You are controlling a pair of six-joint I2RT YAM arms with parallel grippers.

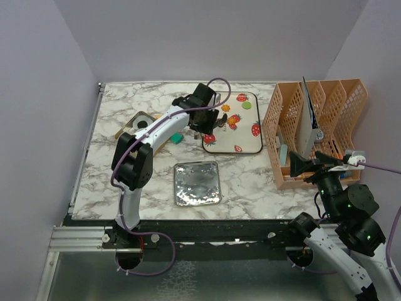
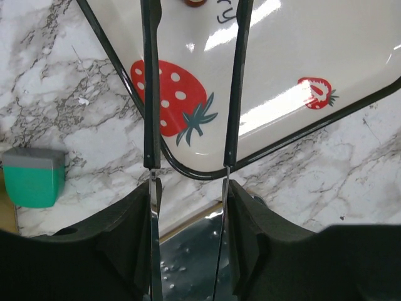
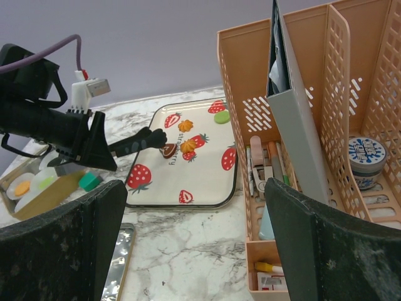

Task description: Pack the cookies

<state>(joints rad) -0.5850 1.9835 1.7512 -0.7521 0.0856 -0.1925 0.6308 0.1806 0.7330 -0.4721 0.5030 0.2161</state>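
Note:
Several cookies lie on the white strawberry-print tray [image 1: 247,141]: a green one [image 1: 247,105], two orange ones [image 1: 227,108] [image 1: 235,119] and a brown heart-shaped one [image 3: 167,150]. My left gripper [image 1: 216,121] hangs low over the tray's left part, open, its thin fingers [image 2: 150,94] apart. The brown cookie [image 2: 194,2] lies just at their tips, not held. In the right wrist view the left fingertips [image 3: 147,139] sit right beside it. My right gripper [image 1: 299,164] is open and empty, near the orange organizer, far from the tray.
A square foil tray [image 1: 197,183] lies at front centre. A cardboard box [image 1: 143,122] with white cups stands at the left, one holding an orange cookie [image 3: 22,187]. A green block [image 1: 177,138] lies beside it. An orange file organizer [image 1: 313,125] fills the right.

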